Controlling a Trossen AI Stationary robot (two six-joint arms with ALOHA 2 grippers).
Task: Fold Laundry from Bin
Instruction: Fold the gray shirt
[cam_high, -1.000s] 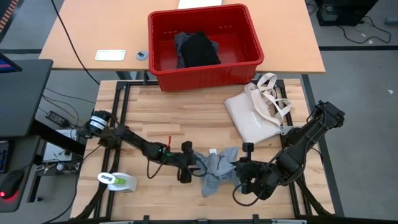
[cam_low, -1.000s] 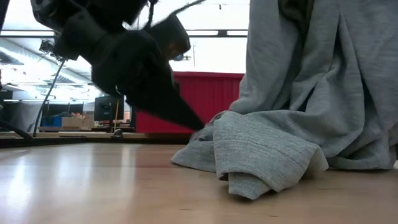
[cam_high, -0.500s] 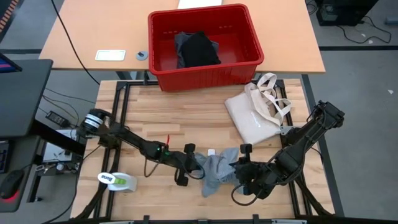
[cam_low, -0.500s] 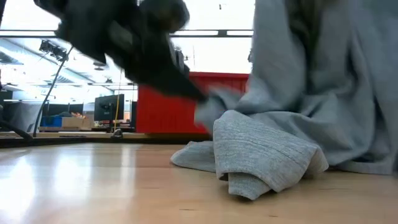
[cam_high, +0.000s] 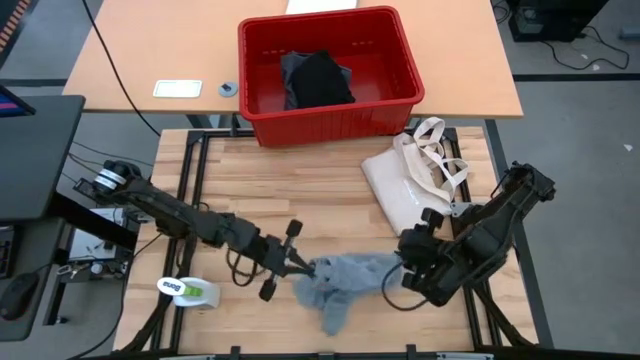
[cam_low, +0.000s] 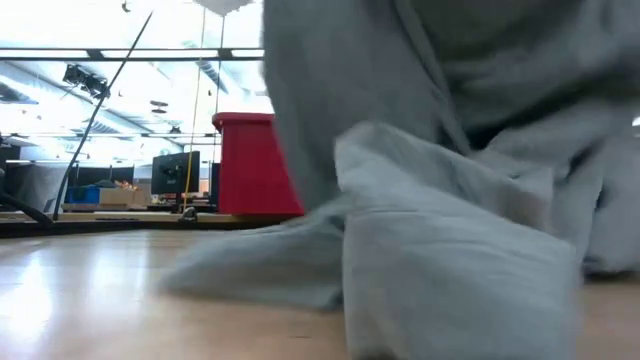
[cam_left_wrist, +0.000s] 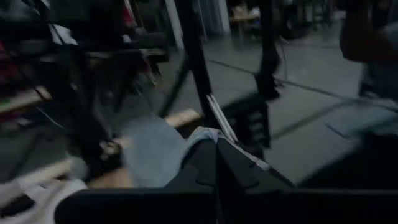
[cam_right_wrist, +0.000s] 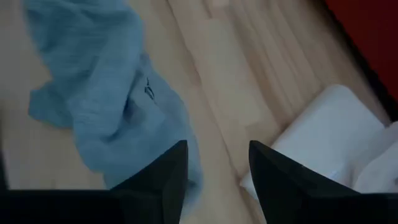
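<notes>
Over the desk (cam_high: 300, 190), near its front edge: the light grey T-shirt (cam_high: 340, 280) is hanging from the left claw between the two arms.
Left claw (cam_high: 300, 266): it is clenching the T-shirt's left edge, with its fingers pressed together in the left wrist view on a fold of the grey cloth (cam_left_wrist: 186, 140).
Right claw (cam_high: 403, 262): it is hovering just beside the T-shirt's right edge with its jaws parted and nothing between them; the right wrist view is showing its two dark fingers (cam_right_wrist: 165, 177) apart above the cloth (cam_right_wrist: 106, 93).
Bin (cam_high: 330, 110): the red tub is sitting at the desk's far edge and is holding a large black garment (cam_high: 320, 80).
Tote bag (cam_high: 410, 180): the cream bag is lying on the right side, well apart from the T-shirt.
Low view: the grey cloth (cam_low: 450, 200) is filling most of the picture.
</notes>
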